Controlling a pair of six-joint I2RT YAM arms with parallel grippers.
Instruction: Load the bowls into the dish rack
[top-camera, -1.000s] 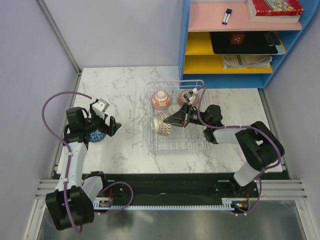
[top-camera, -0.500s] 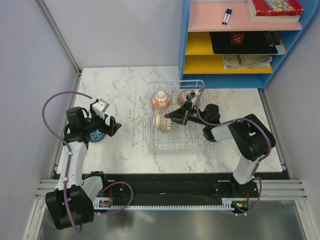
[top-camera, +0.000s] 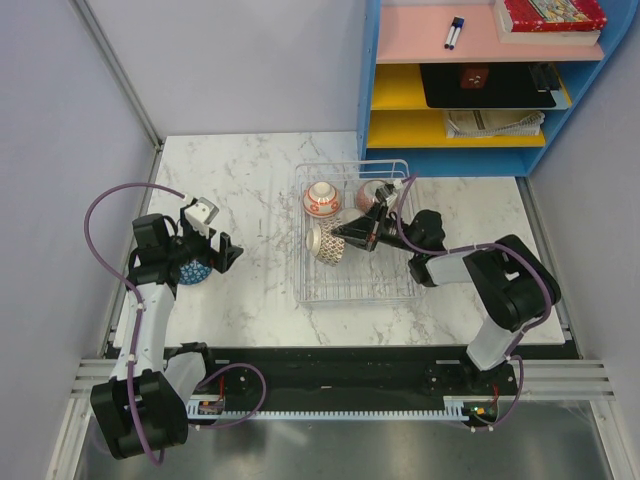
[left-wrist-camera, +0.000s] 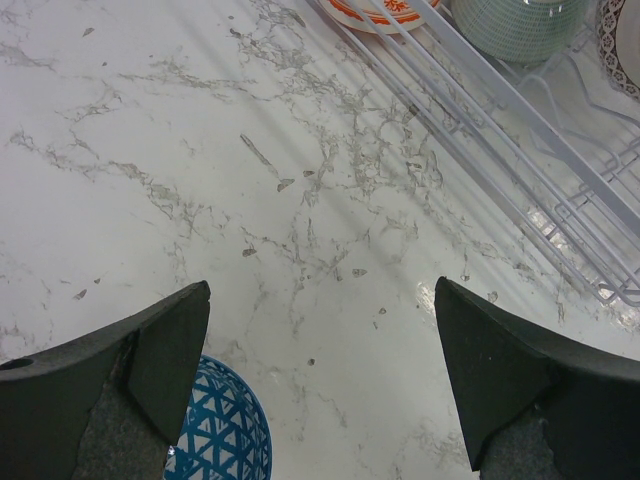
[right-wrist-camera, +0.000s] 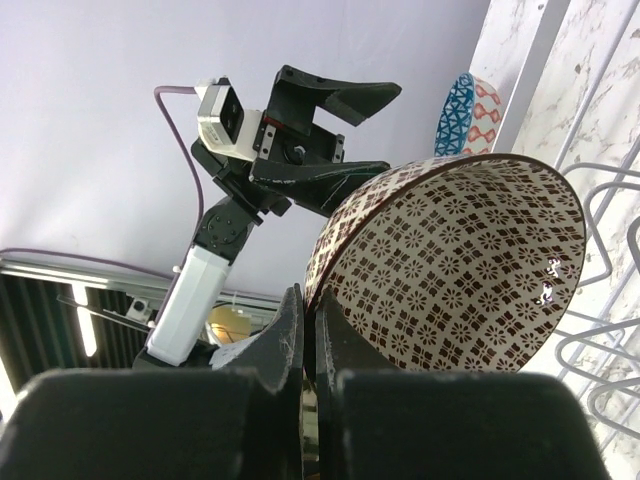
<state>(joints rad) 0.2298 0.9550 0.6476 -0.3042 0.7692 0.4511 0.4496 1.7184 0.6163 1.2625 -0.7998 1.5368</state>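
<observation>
My right gripper (right-wrist-camera: 308, 310) is pinched tight on the rim of the brown-patterned bowl (right-wrist-camera: 450, 270), one finger inside the wall and one outside, so the bowl stands on edge with its mouth facing the right arm. Seen from above, it hangs over the nine o'clock side of the dish rack (top-camera: 355, 298), just beside the red bowl (top-camera: 322, 200) at the rack's eleven o'clock. I cannot quite tell whether its lower edge already rests on the grid floor. To finish well, I should ease it down until the wires take its weight, part my fingers only slightly, then back out toward three o'clock without hooking the rim. My left gripper (left-wrist-camera: 320, 290) is spread wide and holds nothing above the marble table (left-wrist-camera: 300, 150), the blue bowl (left-wrist-camera: 225, 440) at its eight o'clock
</observation>
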